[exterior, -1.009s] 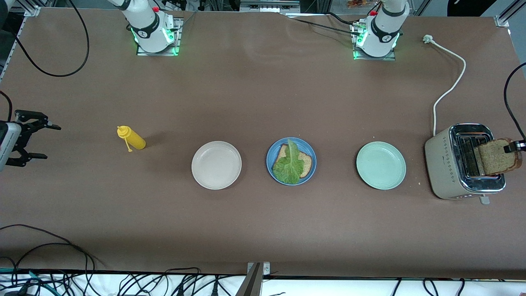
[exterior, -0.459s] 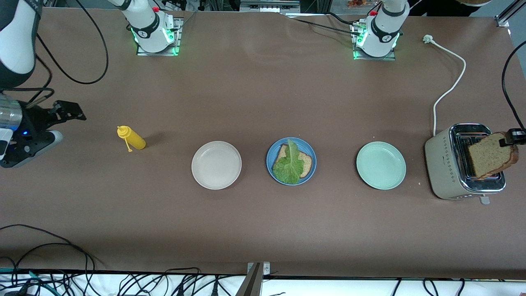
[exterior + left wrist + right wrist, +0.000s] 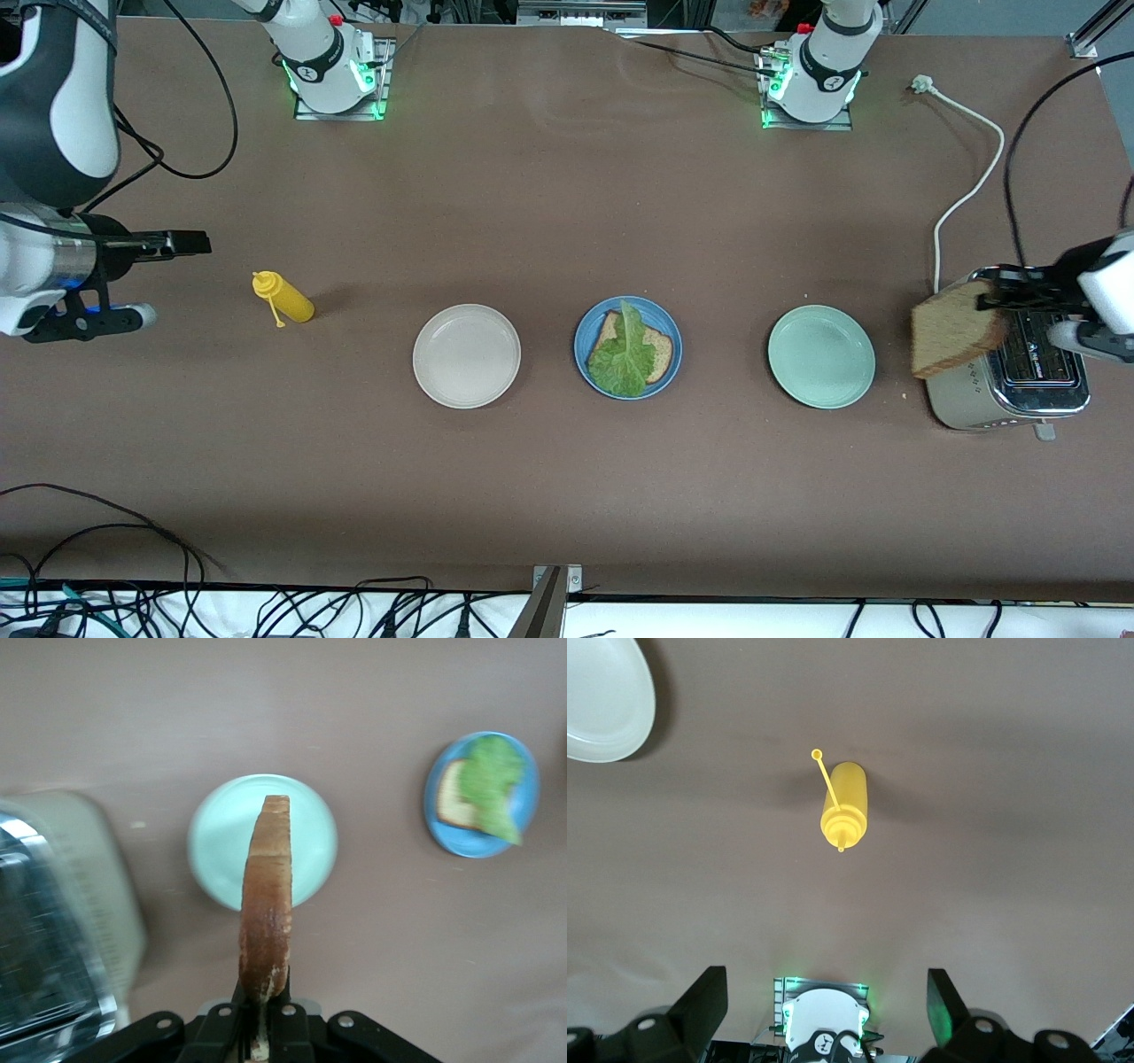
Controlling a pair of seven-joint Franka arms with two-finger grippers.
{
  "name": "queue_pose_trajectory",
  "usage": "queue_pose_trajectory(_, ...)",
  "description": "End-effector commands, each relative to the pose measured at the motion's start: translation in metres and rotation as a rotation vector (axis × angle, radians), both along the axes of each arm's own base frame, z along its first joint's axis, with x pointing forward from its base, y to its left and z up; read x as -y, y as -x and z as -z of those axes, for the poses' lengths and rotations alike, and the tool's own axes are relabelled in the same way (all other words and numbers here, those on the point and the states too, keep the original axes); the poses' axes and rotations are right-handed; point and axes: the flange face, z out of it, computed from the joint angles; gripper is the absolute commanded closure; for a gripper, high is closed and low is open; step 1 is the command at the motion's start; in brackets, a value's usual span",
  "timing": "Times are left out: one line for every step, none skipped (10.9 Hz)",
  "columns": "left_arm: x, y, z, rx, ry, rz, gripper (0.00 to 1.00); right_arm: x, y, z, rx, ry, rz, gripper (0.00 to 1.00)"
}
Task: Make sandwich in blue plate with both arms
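The blue plate (image 3: 586, 330) holds one brown bread slice (image 3: 661, 351) with a green lettuce leaf (image 3: 623, 356) lying on it. My left gripper (image 3: 994, 300) is shut on the top edge of a second bread slice (image 3: 955, 331). That slice hangs upright over the toaster's edge on the mint plate's side. In the left wrist view the held slice (image 3: 266, 904) stands edge-on in the left gripper (image 3: 263, 1014), with the blue plate (image 3: 529, 811) farther off. My right gripper (image 3: 189, 243) is open over bare table at the right arm's end, with nothing in it.
A steel toaster (image 3: 1010, 394) stands at the left arm's end, its white cord (image 3: 967, 190) running toward the bases. A mint-green plate (image 3: 821, 356) and a cream-white plate (image 3: 466, 355) flank the blue one. A yellow squeeze bottle (image 3: 288, 299) stands beside the right gripper.
The left gripper has carried the bread slice up out of the toaster and toward the mint-green plate. The right arm has swung in toward the yellow bottle, gripper still open.
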Motion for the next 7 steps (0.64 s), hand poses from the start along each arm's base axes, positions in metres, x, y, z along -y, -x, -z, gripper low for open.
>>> queue_pose_trajectory(0.079,-0.007,0.038,-0.09,0.131,0.095,1.0,-0.004,0.043,0.009,0.103,0.041,0.032,0.0)
queue_pose_trajectory(0.109,-0.008,0.053,-0.13,0.186,0.097,1.0,0.004,0.06,0.011,0.162,0.033,0.04,0.0)
queue_pose_trajectory(0.136,-0.011,0.075,-0.175,0.239,0.1,1.0,0.006,0.077,0.011,0.241,0.021,0.039,0.0)
queue_pose_trajectory(0.165,-0.012,0.098,-0.22,0.296,0.115,1.0,0.007,0.087,0.01,0.311,0.011,0.038,0.0)
queue_pose_trajectory(0.185,-0.016,0.118,-0.24,0.377,0.1,1.0,0.011,0.087,0.005,0.346,0.005,0.047,0.0)
queue_pose_trajectory(0.199,-0.025,0.142,-0.237,0.45,0.063,1.0,0.024,0.084,0.0,0.376,0.004,0.073,0.0)
queue_pose_trajectory(0.222,-0.029,0.158,-0.227,0.514,0.049,1.0,0.027,0.081,-0.002,0.407,0.001,0.078,0.0)
